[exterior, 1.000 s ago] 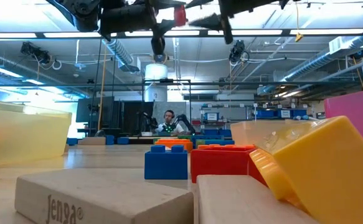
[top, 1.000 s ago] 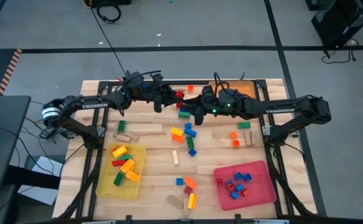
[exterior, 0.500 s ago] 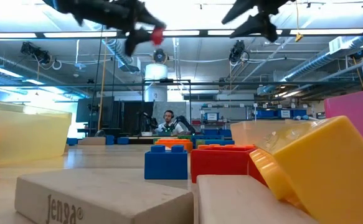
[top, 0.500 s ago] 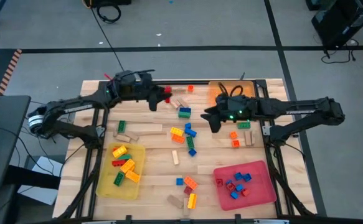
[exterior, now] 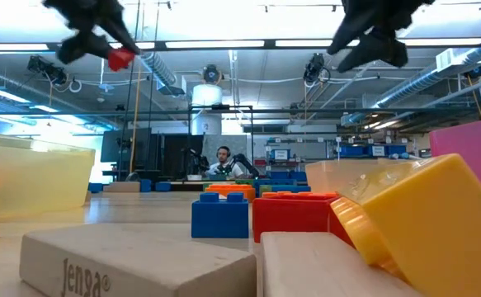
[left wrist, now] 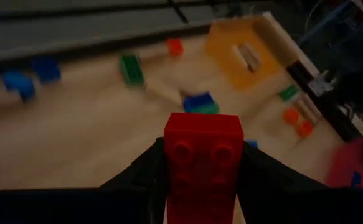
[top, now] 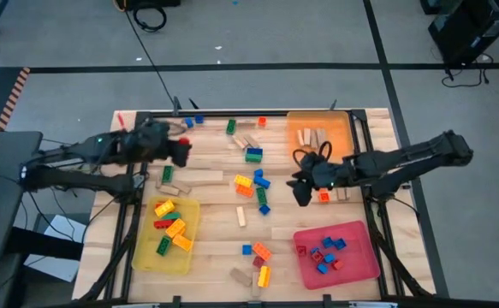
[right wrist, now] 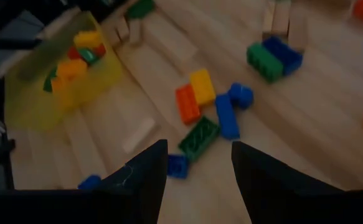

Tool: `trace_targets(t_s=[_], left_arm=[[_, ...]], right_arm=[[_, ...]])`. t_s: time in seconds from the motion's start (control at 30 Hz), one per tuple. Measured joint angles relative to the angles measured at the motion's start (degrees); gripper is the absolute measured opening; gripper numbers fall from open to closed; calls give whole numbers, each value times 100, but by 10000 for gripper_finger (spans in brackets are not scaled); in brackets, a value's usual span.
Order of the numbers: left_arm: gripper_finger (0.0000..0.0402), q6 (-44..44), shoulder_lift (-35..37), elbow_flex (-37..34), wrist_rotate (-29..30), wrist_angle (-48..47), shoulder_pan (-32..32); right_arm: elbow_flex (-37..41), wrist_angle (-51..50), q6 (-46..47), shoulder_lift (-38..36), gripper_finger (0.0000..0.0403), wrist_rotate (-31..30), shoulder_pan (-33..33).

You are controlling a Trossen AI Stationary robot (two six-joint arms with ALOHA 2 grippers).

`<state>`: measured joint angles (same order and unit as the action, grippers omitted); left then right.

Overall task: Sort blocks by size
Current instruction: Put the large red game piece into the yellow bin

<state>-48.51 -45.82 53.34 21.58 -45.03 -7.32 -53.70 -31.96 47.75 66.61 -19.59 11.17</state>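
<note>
Red brick [left wrist: 203, 155] clamped in left gripper [top: 181, 151] jaws above the tabletop [top: 215, 224]; right gripper [right wrist: 193, 163] jaws parted, empty, loose blocks [right wrist: 209, 106] scattered beneath; trays [top: 165, 235] partly filled, sorting unfinished.

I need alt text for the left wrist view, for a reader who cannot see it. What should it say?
The left gripper holds a red brick between its two dark fingers, above a wooden table. Beyond it lie scattered blue, green and red blocks and an orange tray holding tan wooden pieces.
</note>
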Motion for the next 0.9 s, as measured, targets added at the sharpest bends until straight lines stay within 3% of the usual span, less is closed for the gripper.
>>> trace_targets(t_s=[0.17,0.53,0.7,0.9], left_arm=[[150,-1187,-57,0,226,-616,1321],[154,-3754,-1388,-9,128,-1232,3726],[155,-4471,-1947,-9,-201,-1329,4205],[156,-4692,-2652,-9,-334,-1613,4255]], right_arm=[[255,25,242,0,193,-49,216],[291,63,279,-2,193,-53,409],[291,63,129,-2,193,-53,425],[291,63,-103,-2,193,-53,425]])
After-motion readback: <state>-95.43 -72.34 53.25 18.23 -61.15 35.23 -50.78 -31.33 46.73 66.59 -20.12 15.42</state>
